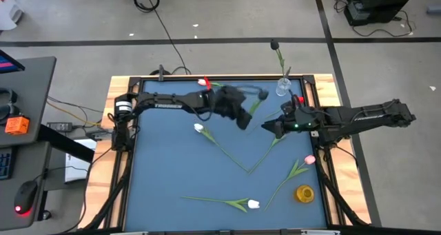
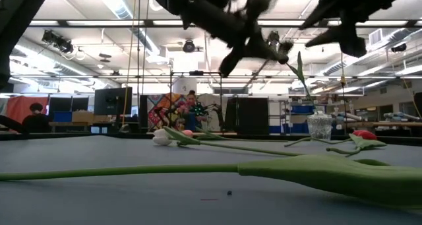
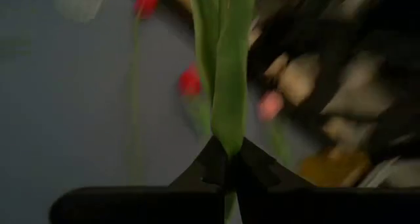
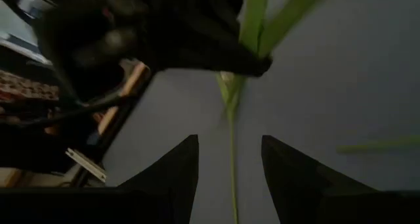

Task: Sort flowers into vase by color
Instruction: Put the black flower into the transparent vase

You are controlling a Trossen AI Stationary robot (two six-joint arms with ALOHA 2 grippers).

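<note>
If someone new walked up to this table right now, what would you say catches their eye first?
First, the two dark arms meeting over the far middle of the blue table: the left gripper is clamped on a green stem, and the right gripper faces it, jaws open. Next, the clear glass vase at the far right edge, holding one dark-headed flower. Loose tulips lie scattered nearer, among them a white one.

Even, bright overhead light fills the high view, with soft shadows. In the low view, ceiling strip lights glare and the left arm (image 2: 244,27) smears with motion blur. Both wrist views are dim; the leaf (image 3: 226,73) looks soft.
</note>
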